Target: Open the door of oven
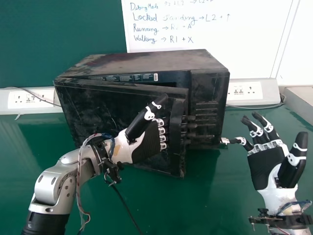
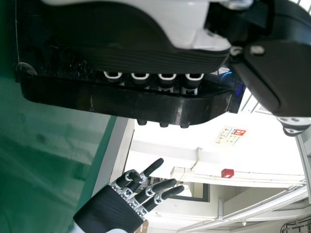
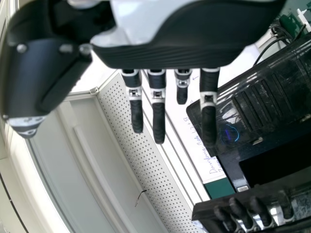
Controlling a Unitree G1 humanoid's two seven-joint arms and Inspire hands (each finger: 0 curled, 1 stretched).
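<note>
The oven (image 1: 142, 61) is seen in the middle of the frame in the head view, set on the green table (image 1: 205, 200), and its door (image 1: 110, 110) is held partly open, with the free edge swung forward toward the lower centre and a gap left along the top. Inside that gap the dark interior (image 3: 279, 160) is shown in the right wrist view. The door handle (image 1: 177, 152) is found just right of centre, upright along the free edge. By the left hand (image 1: 146, 142), reached in from the lower left, the handle is met at mid height: the fingers are kept nearly straight and passed between handle and door, so that their tips are seen past the handle's far side, while the thumb (image 1: 146, 117) is held wide, raised toward the top of the frame before the door. The same row of fingers is seen behind the handle in the left wrist view. The right hand (image 1: 266, 166) is placed at the right of the frame, palm turned up, apart from the door; its fingers are stretched out and spread, its thumb is set wide of them, and nothing is held. Behind the oven, a whiteboard (image 1: 244, 61) with handwriting is seen at upper right, a dark green wall (image 1: 58, 34) at upper left, and sockets are mounted on both sides.
</note>
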